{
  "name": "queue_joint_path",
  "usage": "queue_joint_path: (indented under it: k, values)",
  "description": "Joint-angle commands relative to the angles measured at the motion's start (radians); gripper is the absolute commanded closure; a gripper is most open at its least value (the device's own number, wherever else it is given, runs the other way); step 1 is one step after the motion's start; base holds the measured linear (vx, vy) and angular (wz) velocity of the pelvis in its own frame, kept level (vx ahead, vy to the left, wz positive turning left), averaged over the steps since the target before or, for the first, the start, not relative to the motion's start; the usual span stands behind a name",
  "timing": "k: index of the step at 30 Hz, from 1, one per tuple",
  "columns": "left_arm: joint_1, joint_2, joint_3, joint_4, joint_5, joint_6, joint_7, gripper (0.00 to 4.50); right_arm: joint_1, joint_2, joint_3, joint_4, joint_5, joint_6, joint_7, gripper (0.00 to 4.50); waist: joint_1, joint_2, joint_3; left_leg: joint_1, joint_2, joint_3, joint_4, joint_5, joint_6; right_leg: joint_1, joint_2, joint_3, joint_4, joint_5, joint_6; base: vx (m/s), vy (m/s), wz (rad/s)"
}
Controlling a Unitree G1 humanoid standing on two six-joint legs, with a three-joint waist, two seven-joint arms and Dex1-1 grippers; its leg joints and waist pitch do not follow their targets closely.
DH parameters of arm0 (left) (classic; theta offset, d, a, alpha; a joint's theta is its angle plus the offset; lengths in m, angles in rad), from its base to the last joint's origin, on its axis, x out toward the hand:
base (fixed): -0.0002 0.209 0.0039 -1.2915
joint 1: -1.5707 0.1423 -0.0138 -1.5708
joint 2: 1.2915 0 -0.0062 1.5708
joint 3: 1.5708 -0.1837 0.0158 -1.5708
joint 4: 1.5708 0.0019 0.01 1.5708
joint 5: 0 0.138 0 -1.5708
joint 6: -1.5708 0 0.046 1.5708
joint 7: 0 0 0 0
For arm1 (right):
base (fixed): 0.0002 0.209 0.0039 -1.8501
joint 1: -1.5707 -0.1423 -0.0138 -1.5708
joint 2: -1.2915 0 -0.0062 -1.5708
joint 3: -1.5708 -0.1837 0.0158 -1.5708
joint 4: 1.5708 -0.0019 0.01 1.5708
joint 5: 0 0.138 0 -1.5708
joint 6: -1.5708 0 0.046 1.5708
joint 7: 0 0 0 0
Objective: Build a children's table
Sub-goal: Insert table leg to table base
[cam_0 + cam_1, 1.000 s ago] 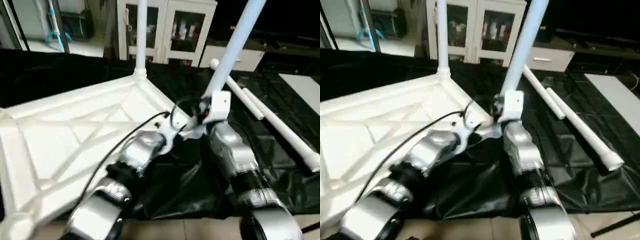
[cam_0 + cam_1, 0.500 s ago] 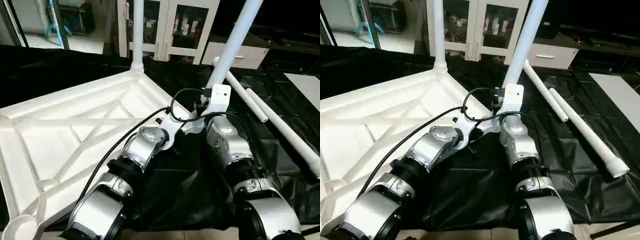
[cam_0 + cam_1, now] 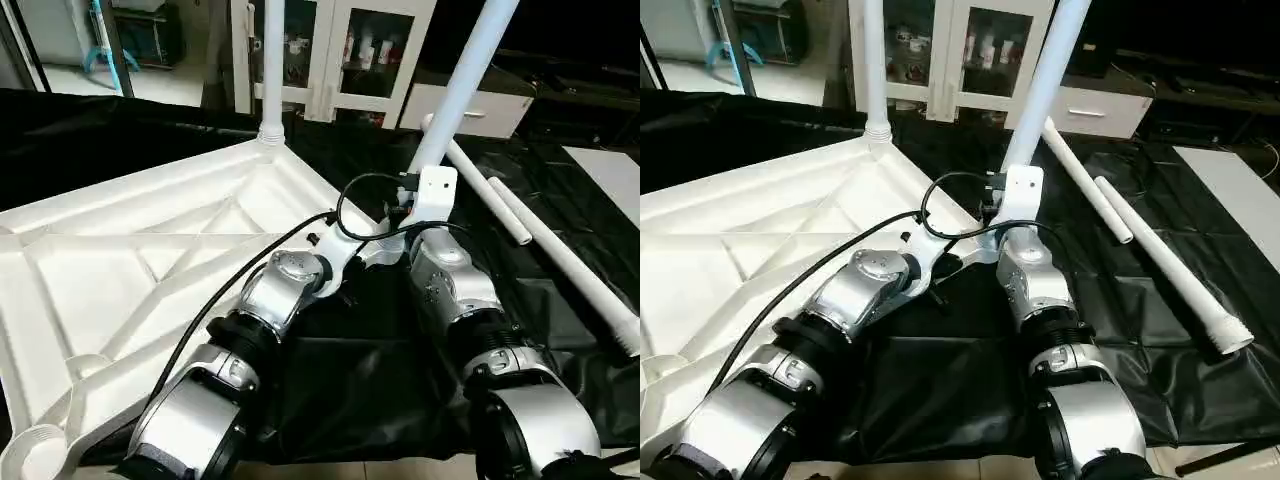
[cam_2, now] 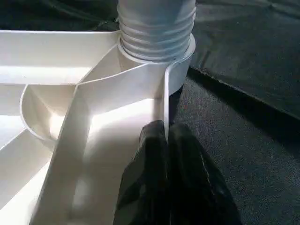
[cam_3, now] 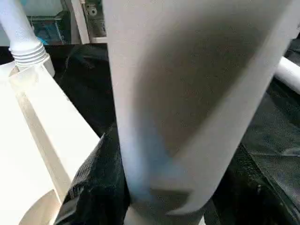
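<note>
The white table top (image 3: 150,260) lies upside down on a black sheet (image 3: 1120,320), its ribbed underside facing up. One corner points toward the cabinets (image 3: 330,50) at the back, and an upright leg (image 3: 272,60) stands in that far corner socket. A second, tilted leg (image 3: 465,80) rises from the corner nearest the arms, leaning away to the right.

The right gripper (image 5: 154,206) wraps this tilted leg low down, its black fingers (image 5: 93,187) spread on either side of the tube and pressed against it. The left gripper (image 4: 166,140) sits at the same corner, fingers pressed together over the thin rim wall of the top, just below the threaded end of the leg in its socket (image 4: 157,51).

Two loose legs (image 3: 1160,255) lie on the sheet to the right, side by side and close together, well apart from the top. Between them and the top's right edge is a strip of bare sheet. The near left socket (image 3: 30,455) of the top is open, close to the front edge of the sheet.
</note>
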Motion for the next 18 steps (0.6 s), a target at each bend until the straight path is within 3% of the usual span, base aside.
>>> queue_joint_path:
  k: [1, 14, 16, 17, 18]
  values:
    - [-0.018, 0.023, 0.010, -0.064, -0.009, -0.052, -0.040, 4.50, 0.078, -0.053, -0.052, 0.174, -0.020, 0.069, -0.027, 2.65, 0.001, 0.012, -0.051, 0.012, 0.025, -0.001, -0.085, -0.256, -0.052, 0.028, -0.044, 0.043, -0.056, -0.189, -0.135, 0.000, 0.000, 0.00]
    - [-0.007, 0.040, -0.014, -0.077, -0.013, -0.072, -0.096, 4.50, 0.062, -0.045, -0.060, 0.171, 0.010, 0.019, 0.048, 2.65, 0.001, 0.010, -0.053, 0.009, 0.025, -0.001, -0.084, -0.258, -0.045, 0.029, -0.045, 0.042, -0.056, -0.195, -0.136, 0.000, 0.000, 0.00]
    - [0.010, 0.060, -0.036, -0.105, -0.019, -0.076, -0.162, 4.50, 0.064, -0.052, -0.044, 0.155, 0.011, 0.018, 0.110, 2.65, 0.002, 0.012, -0.053, 0.009, 0.026, -0.001, -0.083, -0.240, -0.042, 0.029, -0.044, 0.043, -0.052, -0.170, -0.143, 0.000, 0.000, 0.00]
    - [0.021, 0.072, -0.051, -0.122, -0.022, -0.084, -0.203, 4.50, 0.067, -0.057, -0.033, 0.144, 0.010, 0.022, 0.144, 2.65, 0.003, 0.010, -0.054, 0.004, 0.027, -0.003, -0.084, -0.225, -0.036, 0.036, -0.046, 0.041, -0.049, -0.147, -0.151, 0.000, 0.000, 0.00]
    - [0.044, 0.101, -0.076, -0.161, -0.032, -0.077, -0.281, 4.50, 0.078, -0.072, -0.005, 0.116, 0.005, 0.037, 0.222, 2.65, 0.002, 0.013, -0.056, 0.008, 0.029, -0.001, -0.082, -0.207, -0.034, 0.035, -0.043, 0.041, -0.044, -0.113, -0.161, 0.000, 0.000, 0.00]
